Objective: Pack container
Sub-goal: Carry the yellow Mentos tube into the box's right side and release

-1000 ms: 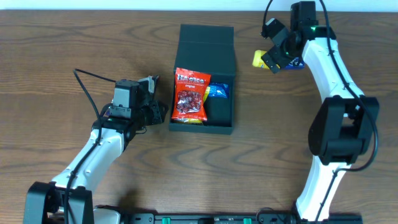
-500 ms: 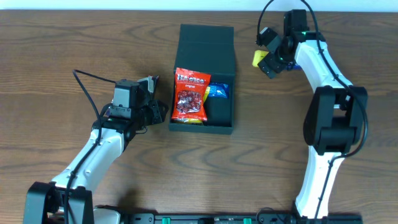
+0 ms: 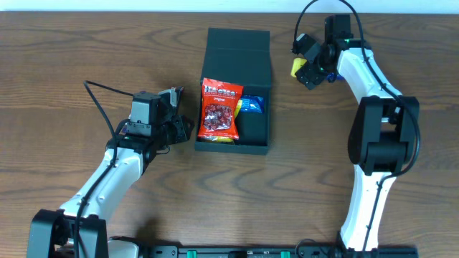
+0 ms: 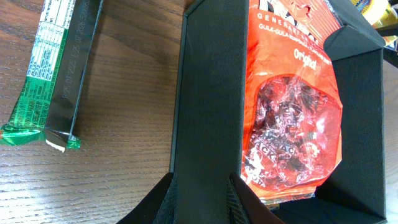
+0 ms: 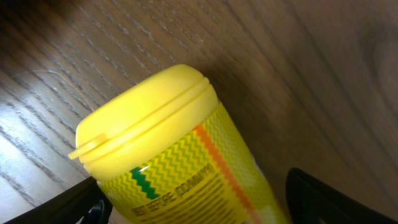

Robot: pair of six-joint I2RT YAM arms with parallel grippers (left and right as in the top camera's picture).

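Right, status for you: the dark green matte rectangular box point(image 3: 238, 54) sits mid-table on the brown wood-grain table point(image 3: 72, 57), and its hinged flap lid is open at the far end. Inside it, a red snack bag with a clear window point(image 3: 219, 110) lies lengthwise along the box's left half, close against the left wall. A small blue packet point(image 3: 251, 104) sits just beside the bag in the far right part. The near right part of the box floor is bare and dark. Your left gripper point(image 3: 183, 129) is at the box's left side. In the left wrist view, the left gripper point(image 4: 202, 186) hovers by the box's left wall point(image 4: 205, 93), part open and holding nothing. The same view shows the red bag point(image 4: 292, 106) touching the inner face of that wall. A green foil-wrapped bar point(image 4: 53, 68) lies flat on the wood outside the box, near the wall but apart from it. You can't pick that bar out from overhead. Your right gripper point(image 3: 310, 68) is well right of the box, near the lid end, closing on a yellow plastic tube with a yellow flip cap point(image 3: 299, 67). The right wrist view shows the tube point(image 5: 168, 143) cap-forward between the dark fingers point(image 5: 329, 199), with a zigzag print and orange and green marks. Whether the tube touches the table, I can't tell.
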